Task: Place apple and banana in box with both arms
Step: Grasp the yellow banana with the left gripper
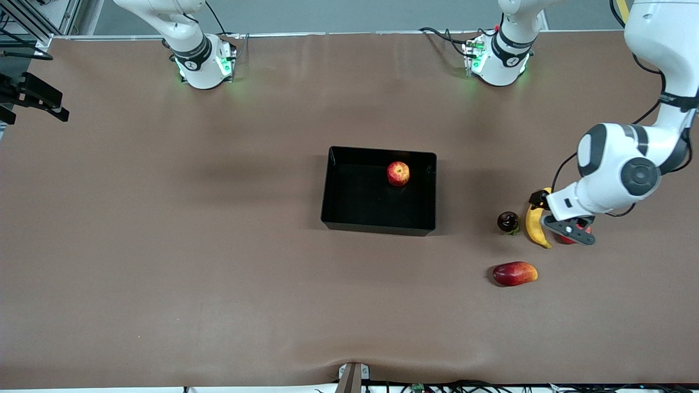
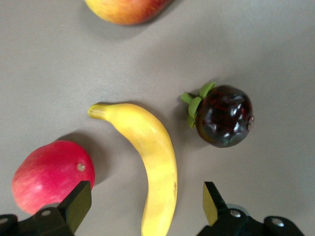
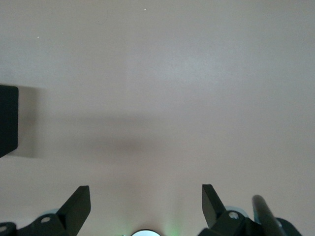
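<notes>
The apple (image 1: 398,173), red with yellow streaks, lies inside the black box (image 1: 338,218) in the middle of the table. The yellow banana (image 1: 537,226) (image 2: 152,157) lies on the table toward the left arm's end. My left gripper (image 1: 543,204) (image 2: 147,204) hangs open low over the banana's end that is farther from the front camera, one finger on each side and neither touching it. My right gripper (image 3: 146,201) is open over bare table with nothing between its fingers. It is at the left edge of the front view.
A dark round fruit with green leaves (image 1: 508,221) (image 2: 224,115) lies on one side of the banana. A pinkish-red round fruit (image 1: 568,238) (image 2: 49,179) lies on the other. An oblong dark-red fruit (image 1: 515,273) (image 2: 128,7) lies nearer the front camera. A box corner (image 3: 7,125) shows in the right wrist view.
</notes>
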Controlling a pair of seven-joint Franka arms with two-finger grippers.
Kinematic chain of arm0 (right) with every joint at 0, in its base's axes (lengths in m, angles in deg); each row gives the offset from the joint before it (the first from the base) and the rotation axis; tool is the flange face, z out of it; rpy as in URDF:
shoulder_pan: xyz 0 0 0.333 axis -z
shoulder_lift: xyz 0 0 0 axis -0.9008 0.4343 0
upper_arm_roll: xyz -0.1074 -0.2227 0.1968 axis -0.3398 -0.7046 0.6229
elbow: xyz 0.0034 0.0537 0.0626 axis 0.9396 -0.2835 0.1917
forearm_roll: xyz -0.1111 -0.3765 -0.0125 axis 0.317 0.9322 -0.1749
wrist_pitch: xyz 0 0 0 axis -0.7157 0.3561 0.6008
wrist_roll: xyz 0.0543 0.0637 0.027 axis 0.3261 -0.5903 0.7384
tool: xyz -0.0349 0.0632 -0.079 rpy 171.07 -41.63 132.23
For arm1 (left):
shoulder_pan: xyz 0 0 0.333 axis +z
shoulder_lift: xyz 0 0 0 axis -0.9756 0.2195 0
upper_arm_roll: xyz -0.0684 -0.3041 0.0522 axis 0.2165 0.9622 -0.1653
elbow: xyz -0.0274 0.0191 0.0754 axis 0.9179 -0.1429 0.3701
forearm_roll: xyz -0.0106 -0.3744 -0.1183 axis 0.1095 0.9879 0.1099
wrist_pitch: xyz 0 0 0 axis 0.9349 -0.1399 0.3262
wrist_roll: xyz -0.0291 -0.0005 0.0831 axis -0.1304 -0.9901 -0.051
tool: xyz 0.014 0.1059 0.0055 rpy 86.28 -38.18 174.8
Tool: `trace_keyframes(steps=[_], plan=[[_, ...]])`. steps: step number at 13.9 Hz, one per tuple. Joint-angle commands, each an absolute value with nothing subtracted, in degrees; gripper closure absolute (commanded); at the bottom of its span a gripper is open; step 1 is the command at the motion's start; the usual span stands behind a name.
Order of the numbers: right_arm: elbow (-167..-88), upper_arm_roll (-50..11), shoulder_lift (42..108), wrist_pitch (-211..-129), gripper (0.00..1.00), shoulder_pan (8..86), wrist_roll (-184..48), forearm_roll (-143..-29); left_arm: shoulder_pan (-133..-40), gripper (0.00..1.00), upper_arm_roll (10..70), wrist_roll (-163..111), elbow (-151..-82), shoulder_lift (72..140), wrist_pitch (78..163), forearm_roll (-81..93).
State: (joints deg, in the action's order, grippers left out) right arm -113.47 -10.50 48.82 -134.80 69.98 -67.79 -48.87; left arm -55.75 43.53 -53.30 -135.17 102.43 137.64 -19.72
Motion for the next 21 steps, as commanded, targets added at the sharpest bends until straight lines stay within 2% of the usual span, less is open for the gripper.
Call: trace_keyframes(steps=[1,4,8,10,11,13,14,17,21], plan=[[-113.68,-10.50,48.13,-134.37,0.00,69.71,-67.53,-47.96,-55.08,0.05,44.28,-53.87,-137.71,102.54,140.95,-24.67],[-113.68,-10.50,48.13,-134.28,0.00,69.80,-67.53,-48.04,-52.81,0.09,44.28,-53.87,-139.38,105.26,145.86,-24.85],[-113.68,-10.67,48.13,-134.28,0.00,69.44,-67.53,-47.96,-52.54,0.35,44.28,-53.53,-139.74,107.29,147.37,-24.85],[-113.68,-10.85,48.13,-134.20,0.00,69.01,-67.53,-47.87,-52.54,0.45,44.36,-52.65,-139.91,107.73,147.37,-24.76],[-113.68,-11.37,48.13,-134.11,0.00,68.74,-67.53,-47.87,-52.45,0.56,44.36,-52.64,-139.92,107.99,147.46,-24.67],[-113.68,-12.25,48.13,-134.11,0.00,67.69,-67.53,-47.87,-51.84,0.97,44.45,-52.91,-139.92,107.21,147.37,-24.76],[-113.68,-12.52,48.13,-134.11,0.00,67.42,-67.53,-47.87,-51.74,1.00,44.63,-53.26,-139.83,106.59,147.28,-24.76],[-113.77,-12.52,48.13,-134.11,0.00,67.51,-67.53,-47.87,-51.83,1.00,45.94,-53.44,-139.65,101.42,145.88,-24.32],[-113.77,-12.43,48.22,-134.20,0.00,68.04,-67.53,-48.13,-51.92,1.00,51.38,-53.00,-135.71,94.30,133.52,-17.14]])
